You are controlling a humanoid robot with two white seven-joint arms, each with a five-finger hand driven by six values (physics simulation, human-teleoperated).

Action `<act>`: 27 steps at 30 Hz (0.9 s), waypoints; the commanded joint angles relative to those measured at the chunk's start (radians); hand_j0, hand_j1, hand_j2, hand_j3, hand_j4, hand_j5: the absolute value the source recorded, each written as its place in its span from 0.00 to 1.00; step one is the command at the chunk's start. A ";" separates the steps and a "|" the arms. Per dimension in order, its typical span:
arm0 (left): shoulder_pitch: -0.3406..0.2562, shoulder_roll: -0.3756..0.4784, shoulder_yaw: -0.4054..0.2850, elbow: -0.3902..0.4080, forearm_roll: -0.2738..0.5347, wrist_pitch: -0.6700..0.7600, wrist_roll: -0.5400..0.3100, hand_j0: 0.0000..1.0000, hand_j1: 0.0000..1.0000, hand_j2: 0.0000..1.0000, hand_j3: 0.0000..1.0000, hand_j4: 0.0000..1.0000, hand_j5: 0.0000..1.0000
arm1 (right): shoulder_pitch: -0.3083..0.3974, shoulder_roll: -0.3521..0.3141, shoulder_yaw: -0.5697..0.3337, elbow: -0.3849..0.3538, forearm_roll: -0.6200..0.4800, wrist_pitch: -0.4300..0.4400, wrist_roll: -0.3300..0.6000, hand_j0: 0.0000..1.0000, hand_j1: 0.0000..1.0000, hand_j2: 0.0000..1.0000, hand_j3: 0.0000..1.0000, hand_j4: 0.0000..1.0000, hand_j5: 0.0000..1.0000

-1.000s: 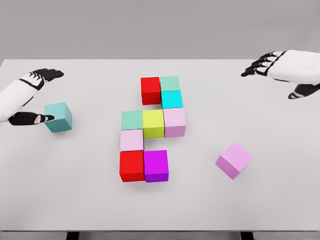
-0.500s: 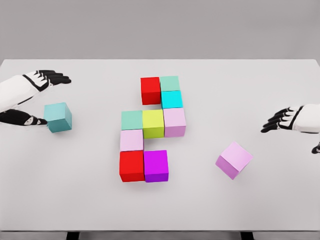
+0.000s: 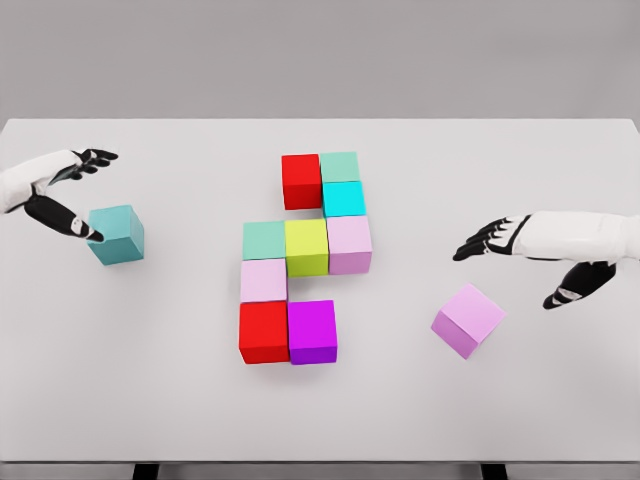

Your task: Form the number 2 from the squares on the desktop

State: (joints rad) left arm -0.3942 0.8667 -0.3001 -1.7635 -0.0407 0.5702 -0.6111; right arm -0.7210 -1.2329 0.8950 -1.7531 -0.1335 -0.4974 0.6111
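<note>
Several coloured cubes sit joined at the table's middle: a red cube point(image 3: 300, 181) and a green one point(image 3: 340, 166) on top, a cyan cube point(image 3: 344, 198) below, then a green, yellow point(image 3: 306, 247) and pink row, a pale pink cube point(image 3: 263, 280), and a red and a magenta cube point(image 3: 312, 331) at the bottom. A loose teal cube point(image 3: 116, 234) lies at the left, with my left hand point(image 3: 72, 195) open beside it and its thumb touching the cube's left face. A loose violet cube point(image 3: 468, 319) lies tilted at the right. My right hand point(image 3: 520, 258) hovers open just above and right of it.
The white table point(image 3: 180, 400) spans the view, its front edge near the bottom of the picture. Bare surface lies between the loose cubes and the joined group.
My right hand has dropped from the far right corner and moved left toward the violet cube. My left hand has stayed at the left edge, still beside the teal cube. No cube has moved.
</note>
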 commanded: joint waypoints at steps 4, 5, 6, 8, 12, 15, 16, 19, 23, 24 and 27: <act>-0.003 0.032 -0.047 -0.005 0.002 0.041 0.000 1.00 1.00 1.00 1.00 1.00 1.00 | 0.000 0.033 0.038 0.000 -0.006 0.013 0.000 1.00 1.00 1.00 1.00 1.00 1.00; -0.006 0.032 -0.048 -0.007 0.002 0.041 0.000 1.00 1.00 1.00 1.00 1.00 1.00 | 0.000 0.039 0.039 0.000 -0.008 0.013 0.000 1.00 1.00 1.00 1.00 1.00 1.00; -0.009 0.034 -0.060 -0.007 0.002 0.041 0.000 1.00 1.00 1.00 1.00 1.00 1.00 | 0.000 0.050 0.051 0.000 -0.008 0.013 0.000 1.00 1.00 1.00 1.00 1.00 1.00; -0.009 0.034 -0.071 -0.008 0.002 0.041 0.000 1.00 1.00 1.00 1.00 1.00 1.00 | -0.002 0.058 0.074 0.000 -0.006 0.008 0.000 1.00 1.00 1.00 1.00 1.00 1.00; -0.015 0.034 -0.096 -0.007 -0.011 0.041 0.000 1.00 1.00 1.00 1.00 1.00 1.00 | -0.002 0.059 0.094 -0.002 -0.005 -0.004 0.000 1.00 1.00 1.00 1.00 1.00 1.00; -0.023 0.032 -0.116 -0.005 -0.036 0.041 0.000 1.00 1.00 1.00 1.00 1.00 1.00 | 0.000 0.059 0.097 -0.002 -0.006 -0.004 0.000 1.00 1.00 1.00 1.00 1.00 1.00; -0.023 0.031 -0.122 -0.005 -0.044 0.041 0.000 1.00 1.00 1.00 1.00 1.00 1.00 | 0.000 0.059 0.105 0.000 -0.006 -0.004 0.000 1.00 1.00 1.00 1.00 1.00 1.00; -0.031 0.029 -0.142 -0.005 -0.085 0.041 0.000 1.00 1.00 1.00 1.00 1.00 1.00 | -0.003 0.061 0.110 0.000 -0.006 0.011 0.000 1.00 1.00 1.00 1.00 1.00 1.00; -0.038 0.020 -0.157 -0.001 -0.133 0.041 0.000 1.00 1.00 1.00 1.00 1.00 1.00 | -0.009 0.082 0.110 0.000 -0.003 0.094 0.000 1.00 1.00 1.00 1.00 1.00 1.00; -0.038 0.018 -0.162 -0.001 -0.134 0.041 0.000 1.00 1.00 1.00 1.00 1.00 1.00 | -0.009 0.087 0.111 0.000 -0.003 0.099 0.000 1.00 1.00 1.00 1.00 1.00 1.00; -0.054 0.018 -0.192 0.004 -0.137 0.041 0.000 1.00 1.00 1.00 1.00 1.00 1.00 | -0.009 0.089 0.124 0.001 -0.002 0.100 0.000 1.00 1.00 1.00 1.00 1.00 1.00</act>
State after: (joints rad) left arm -0.4571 0.8855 -0.4726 -1.7627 -0.1666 0.6127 -0.6110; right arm -0.7301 -1.1483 1.0121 -1.7521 -0.1306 -0.4123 0.6111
